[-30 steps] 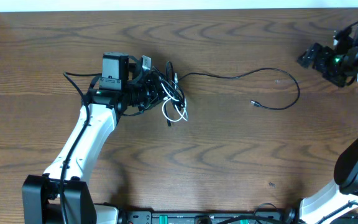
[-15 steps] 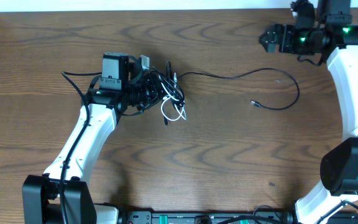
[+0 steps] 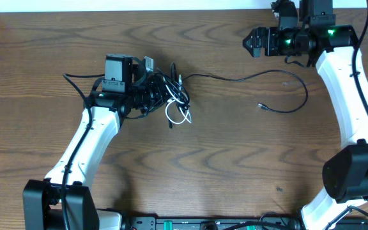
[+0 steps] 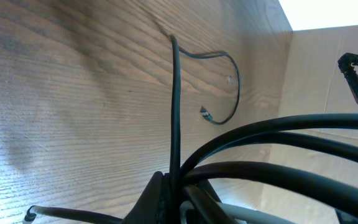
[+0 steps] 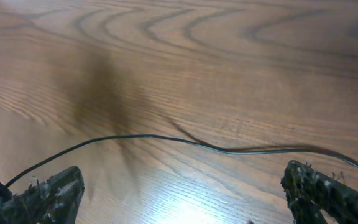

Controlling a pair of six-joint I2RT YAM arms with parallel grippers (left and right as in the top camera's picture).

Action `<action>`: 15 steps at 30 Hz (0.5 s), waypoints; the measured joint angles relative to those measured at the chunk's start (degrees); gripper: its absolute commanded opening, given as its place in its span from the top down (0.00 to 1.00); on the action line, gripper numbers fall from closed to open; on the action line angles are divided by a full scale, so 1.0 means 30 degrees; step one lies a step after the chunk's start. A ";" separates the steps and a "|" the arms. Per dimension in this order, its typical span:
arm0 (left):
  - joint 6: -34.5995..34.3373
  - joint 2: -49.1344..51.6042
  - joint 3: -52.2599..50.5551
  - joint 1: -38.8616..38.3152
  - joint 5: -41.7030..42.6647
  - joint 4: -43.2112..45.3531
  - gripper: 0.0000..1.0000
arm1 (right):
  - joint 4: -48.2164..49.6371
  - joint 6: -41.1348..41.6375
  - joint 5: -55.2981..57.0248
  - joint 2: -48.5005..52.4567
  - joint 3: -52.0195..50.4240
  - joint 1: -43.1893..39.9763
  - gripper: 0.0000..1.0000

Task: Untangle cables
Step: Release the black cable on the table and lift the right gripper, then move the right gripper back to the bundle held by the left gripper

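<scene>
On the bench (image 3: 235,166), from overhead, the left hand (image 3: 147,94) is clamped shut in the tangle of cables (image 3: 170,94), with the white cable (image 3: 183,116) looped in; one black cable (image 3: 248,78) trails free. Left wrist: that black cable runs straight out from the jaws. Right wrist: the right hand (image 5: 180,186) is spread wide above it. Most of the untangling's left, I'd say.

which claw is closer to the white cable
Left. The left claw is shut in the tangle right beside the white cable; the right claw hangs open far across the table, above the long black cable.
</scene>
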 measured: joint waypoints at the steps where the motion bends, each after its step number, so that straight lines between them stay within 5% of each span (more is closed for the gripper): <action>1: 0.0095 0.0000 0.0000 0.0000 -0.0007 0.0007 0.93 | -0.0102 0.0000 0.0000 0.0000 0.0000 0.0000 0.01; 15: 0.0444 0.0000 0.0000 -0.0925 -0.1756 -0.0109 0.93 | -0.0430 0.0000 0.0022 0.0000 0.0000 0.0000 0.01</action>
